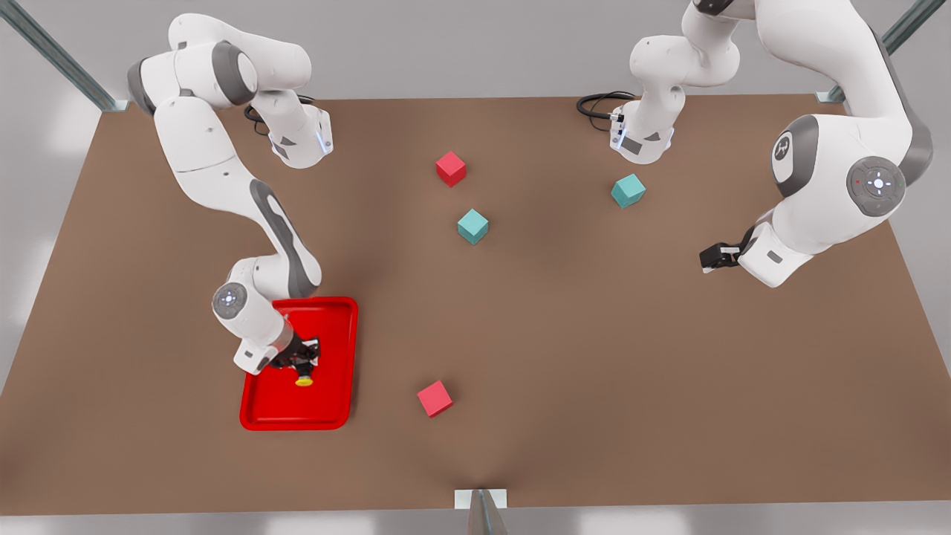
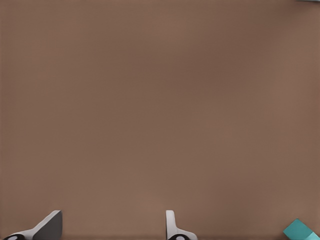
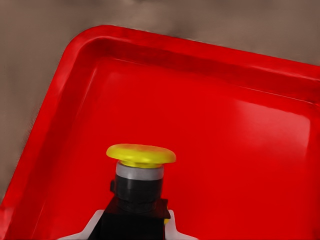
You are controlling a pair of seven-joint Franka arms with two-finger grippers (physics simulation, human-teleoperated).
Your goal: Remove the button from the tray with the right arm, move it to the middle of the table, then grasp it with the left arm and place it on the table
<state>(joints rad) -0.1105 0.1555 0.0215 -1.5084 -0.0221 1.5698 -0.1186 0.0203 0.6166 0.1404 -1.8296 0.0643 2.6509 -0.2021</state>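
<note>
The right arm's black two-finger gripper (image 1: 301, 364) is down inside the bright red glossy shallow tray (image 1: 330, 412), and its fingers mostly hide the dark body of the tiny push-button with the round yellow cap (image 1: 304, 381); from the front only that yellow cap pokes out clearly. The right wrist view brings it closer: the fingers (image 3: 172, 227) are pinching the button's (image 3: 140, 175) dark boxy body from both sides, cap pointing away from the wrist, with the tray's (image 3: 60, 100) rounded corner and raised rim beyond. Whether the button touches the tray floor is hard to tell.

Over at the front view's right, the left arm's black gripper (image 1: 715, 257) hangs above the matte brown tabletop (image 1: 565, 334), waiting. In its wrist view the fingertips (image 2: 50, 225) are cut off at the frame edge but stand spread apart over bare table (image 2: 160, 100), a teal cube's (image 2: 300, 231) corner just peeking in.

On the tabletop: two red cubes (image 1: 450, 168) (image 1: 435, 398) and two teal cubes (image 1: 472, 225) (image 1: 628, 190), scattered well apart. Metal posts (image 1: 59, 56) rise at the corners.
</note>
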